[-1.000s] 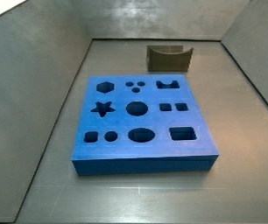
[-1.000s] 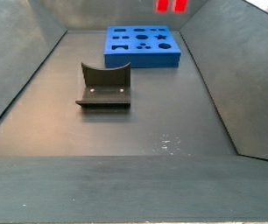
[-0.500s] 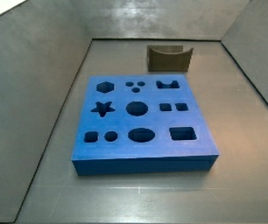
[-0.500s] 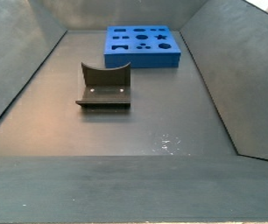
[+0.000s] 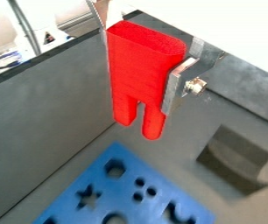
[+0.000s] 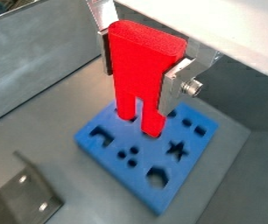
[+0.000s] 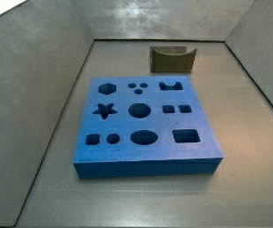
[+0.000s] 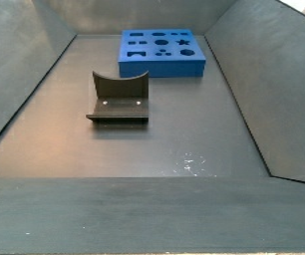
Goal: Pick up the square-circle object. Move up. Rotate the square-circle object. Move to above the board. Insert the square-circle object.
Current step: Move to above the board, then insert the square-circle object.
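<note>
In both wrist views my gripper (image 5: 137,87) (image 6: 137,87) is shut on the square-circle object (image 5: 143,61) (image 6: 143,70), a bright red peg held upright. Its grooved, two-pronged end points down past the silver fingers (image 5: 175,87) (image 6: 172,83). The board (image 5: 102,179) (image 6: 207,140), a flat blue block with shaped holes, lies on the floor well below the peg's prongs. Both side views show the board (image 7: 121,125) (image 8: 162,68) with all holes empty. Neither the gripper nor the peg shows in the side views.
The dark grey fixture (image 7: 172,59) (image 8: 118,100) stands on the floor apart from the board, with nothing in it, and shows in the wrist views too (image 5: 236,157) (image 6: 25,197). Sloping grey walls (image 7: 44,107) (image 8: 248,90) enclose the floor.
A second ago the red peg's lower end showed at the top edge of a side view above the board. It has since left that view. Board and fixture have not moved.
</note>
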